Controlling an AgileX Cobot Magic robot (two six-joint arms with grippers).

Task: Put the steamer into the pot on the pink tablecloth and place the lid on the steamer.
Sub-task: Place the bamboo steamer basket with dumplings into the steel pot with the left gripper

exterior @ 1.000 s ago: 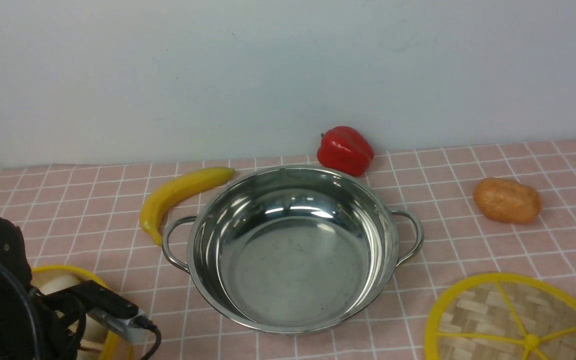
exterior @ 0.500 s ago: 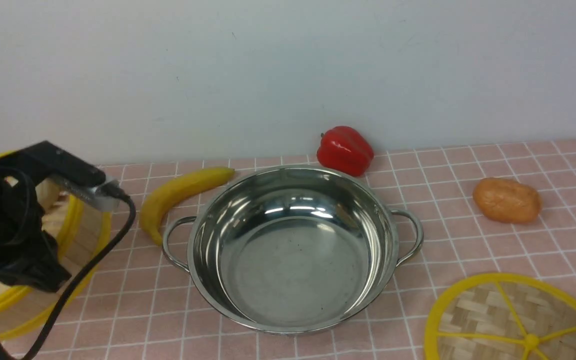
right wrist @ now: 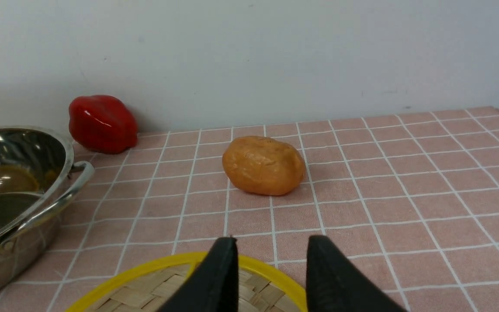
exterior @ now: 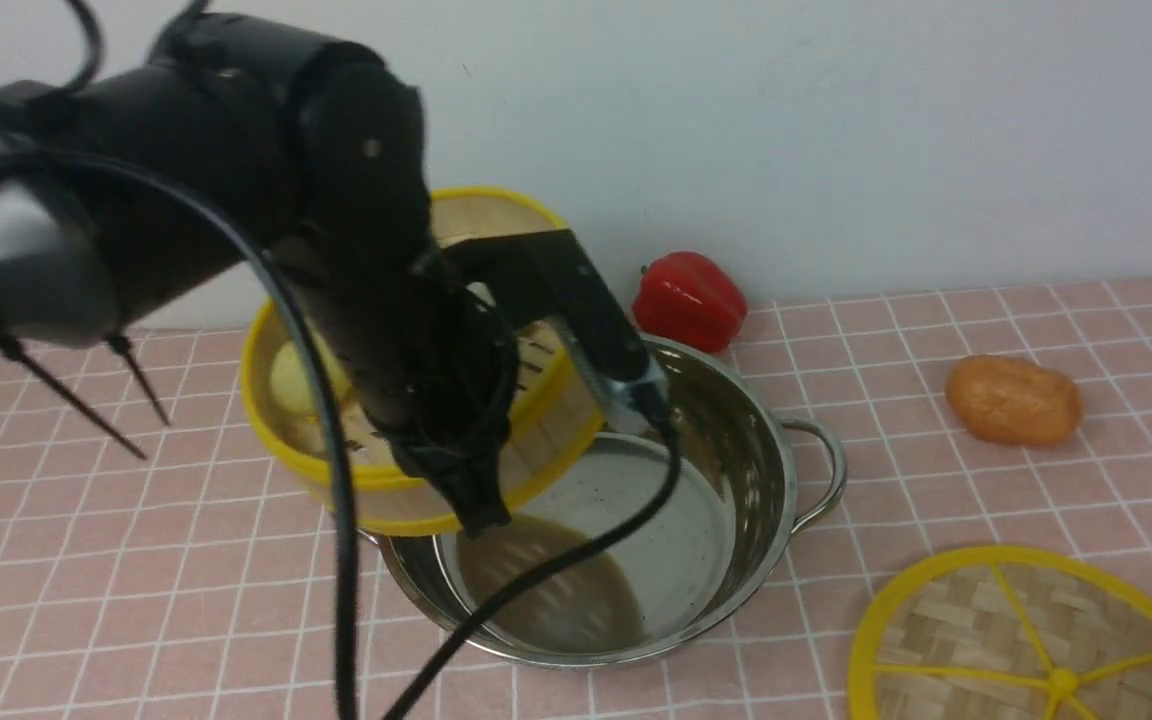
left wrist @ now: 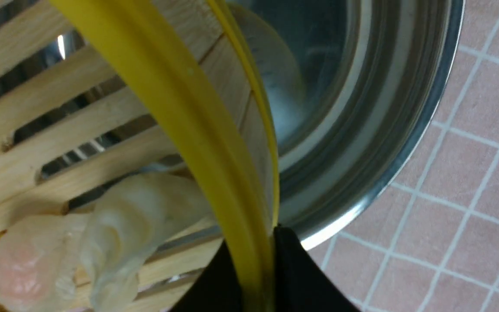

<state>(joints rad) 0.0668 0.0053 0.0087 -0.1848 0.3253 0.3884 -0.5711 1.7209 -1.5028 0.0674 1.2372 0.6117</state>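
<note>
My left gripper point(exterior: 481, 510) is shut on the yellow rim of the steamer point(exterior: 546, 430). It holds the steamer tilted in the air over the left half of the pot point(exterior: 736, 450). In the left wrist view the black fingers point(left wrist: 293, 273) pinch the rim of the steamer point(left wrist: 180, 95). A pale dumpling point(left wrist: 115, 225) lies on the slats, and the pot point(left wrist: 388, 130) is underneath. The lid point(exterior: 1026, 640) lies flat on the pink tablecloth point(exterior: 986, 480) at the front right. My right gripper point(right wrist: 271, 247) is open, well above the table on the near side of the lid point(right wrist: 145, 286), holding nothing.
A red pepper point(exterior: 691, 300) sits by the wall behind the pot. An orange potato-like toy point(exterior: 1014, 400) lies right of the pot, beyond the lid. The left arm and its cable point(exterior: 536, 580) cross the pot's front left.
The left arm has lifted the steamer from the front left corner and swung it up and to the right, over the pot. The banana is now hidden behind them.
</note>
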